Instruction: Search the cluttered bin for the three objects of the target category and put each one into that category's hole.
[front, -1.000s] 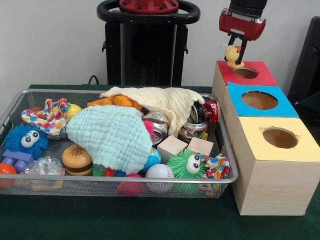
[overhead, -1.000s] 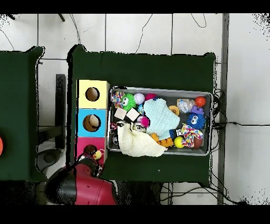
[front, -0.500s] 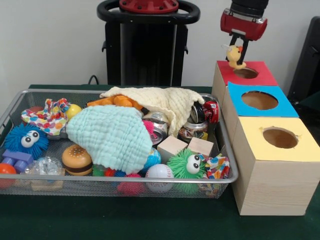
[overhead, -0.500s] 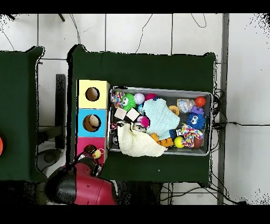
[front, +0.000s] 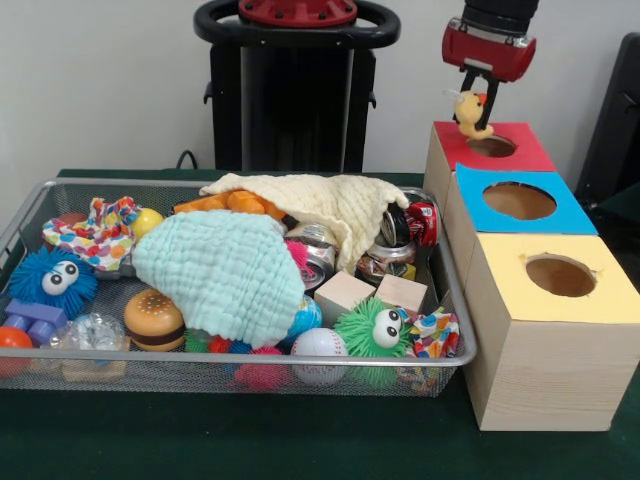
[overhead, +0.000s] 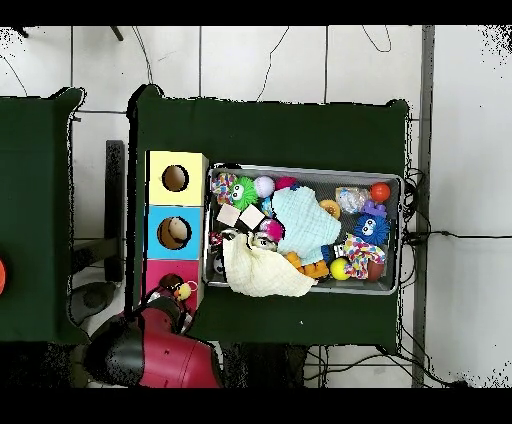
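Right now, at the upper right of the front view, the gripper (front: 477, 103) is pinching a small plush toy (front: 466, 112), which is hanging just left of and above the hole (front: 491, 146) in the red-topped box (front: 528, 150), not yet centred over it.

1. Both views are evenly and brightly lit, with no single strong source to be seen.
2. In the front view, shadows are soft: a faint one lies under the wire bin (front: 455, 330) on the green table (front: 300, 440).
3. The cans (front: 400, 225) show small glints.
4. The front view is slightly soft overall.
5. The overhead view renders small things coarsely, with little detail.
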